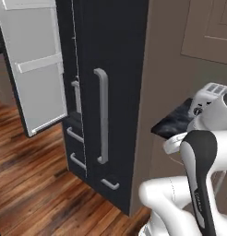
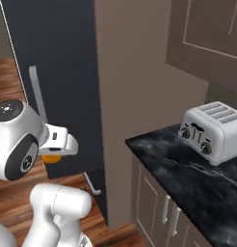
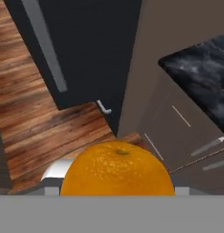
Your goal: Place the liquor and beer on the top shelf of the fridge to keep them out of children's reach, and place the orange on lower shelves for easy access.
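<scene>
The orange (image 3: 117, 170) sits right in front of the hand camera with my gripper (image 3: 117, 184) shut on it; the fingertips are hidden behind it. From the right base view a sliver of the orange (image 2: 51, 158) shows under the white hand (image 2: 58, 140), held in the air in front of the fridge (image 2: 58, 58). The charcoal fridge (image 1: 110, 69) has its right door swung open, with a curved grey handle (image 1: 102, 115). Its left door (image 1: 34, 60) is swung open, showing white bins. The liquor, the beer, the top shelf and the lower shelves are out of view.
A silver toaster (image 2: 212, 132) stands on the black marble counter (image 2: 188, 178) to the right of the fridge. Brown cabinets (image 2: 159, 207) run below the counter, and a wall cabinet (image 2: 212, 38) hangs above it. Wooden floor (image 1: 37, 184) lies in front of the fridge.
</scene>
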{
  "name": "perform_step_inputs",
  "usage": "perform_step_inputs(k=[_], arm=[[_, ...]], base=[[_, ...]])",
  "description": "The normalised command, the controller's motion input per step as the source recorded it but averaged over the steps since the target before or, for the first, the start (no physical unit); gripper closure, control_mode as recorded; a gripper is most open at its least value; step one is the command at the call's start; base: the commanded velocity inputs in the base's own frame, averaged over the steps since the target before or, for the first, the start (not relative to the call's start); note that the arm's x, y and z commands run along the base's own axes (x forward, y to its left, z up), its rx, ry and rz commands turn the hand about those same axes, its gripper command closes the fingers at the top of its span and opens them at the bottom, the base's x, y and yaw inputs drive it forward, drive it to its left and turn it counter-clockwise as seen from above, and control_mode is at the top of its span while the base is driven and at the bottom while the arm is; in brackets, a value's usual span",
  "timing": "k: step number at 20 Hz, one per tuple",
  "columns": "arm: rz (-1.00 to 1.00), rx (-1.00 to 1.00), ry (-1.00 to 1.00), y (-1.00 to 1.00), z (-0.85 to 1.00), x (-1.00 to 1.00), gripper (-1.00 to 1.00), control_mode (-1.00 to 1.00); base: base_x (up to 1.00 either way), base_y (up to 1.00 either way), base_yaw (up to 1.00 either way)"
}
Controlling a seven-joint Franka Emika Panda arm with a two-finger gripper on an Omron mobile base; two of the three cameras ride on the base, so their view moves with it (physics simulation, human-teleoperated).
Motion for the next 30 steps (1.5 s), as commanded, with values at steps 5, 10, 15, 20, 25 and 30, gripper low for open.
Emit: perform_step_inputs(k=[5,10,15,20,25,30], arm=[[0.00,0.00,0.00,0.00,0.00,0.00,1.00,1.00],[0.00,0.00,0.00,0.00,0.00,0.00,1.00,1.00],[0.00,0.00,0.00,0.00,0.00,0.00,1.00,1.00],[0.00,0.00,0.00,0.00,0.00,0.00,1.00,1.00],[0.00,0.00,0.00,0.00,0.00,0.00,1.00,1.00],[0.00,0.00,0.00,0.00,0.00,0.00,1.00,1.00]], base=[[0.10,0.67,0.57],[0.17,0.73,0.47],[0.35,0.80,0.32],[0.49,0.39,0.20],[0.47,0.00,0.05],[0.64,0.00,0.02]])
